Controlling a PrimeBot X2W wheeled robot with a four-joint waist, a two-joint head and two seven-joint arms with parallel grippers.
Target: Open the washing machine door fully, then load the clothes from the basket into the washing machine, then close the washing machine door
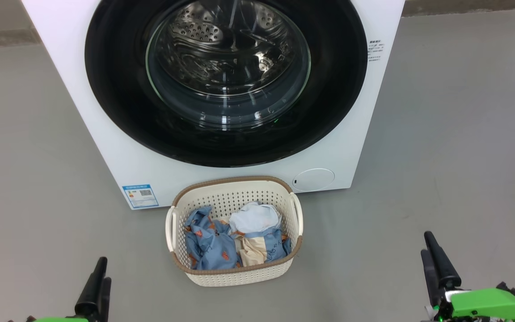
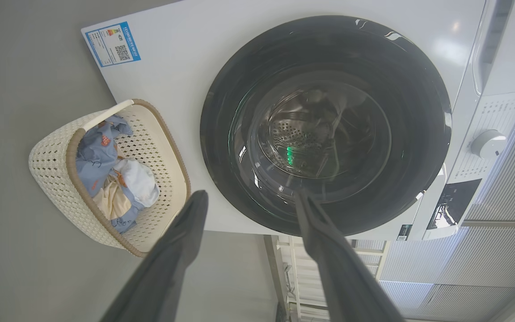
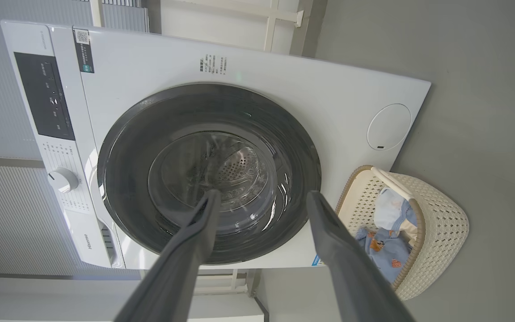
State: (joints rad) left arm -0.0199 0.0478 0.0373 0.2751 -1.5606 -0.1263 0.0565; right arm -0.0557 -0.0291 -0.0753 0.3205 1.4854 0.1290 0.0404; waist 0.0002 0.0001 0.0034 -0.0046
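Observation:
The white washing machine (image 1: 105,161) stands ahead, and the washing machine door (image 1: 114,89) lies shut flush against its front; the steel drum shows through the glass. On the floor just before it sits the cream basket (image 1: 235,180), holding the clothes (image 1: 213,243): blue printed fabric, a white piece and a cream piece. My left gripper (image 1: 103,273) is low at the left and my right gripper (image 1: 426,245) low at the right, both well short of the basket. In the wrist views the left gripper (image 2: 251,199) and right gripper (image 3: 263,197) are open and empty, pointing at the door.
Bare grey floor (image 1: 454,156) spreads on both sides of the machine and basket. A round white flap (image 1: 313,180) and a blue label (image 1: 140,195) sit low on the machine's front. The control panel with a knob (image 3: 63,180) runs along its top.

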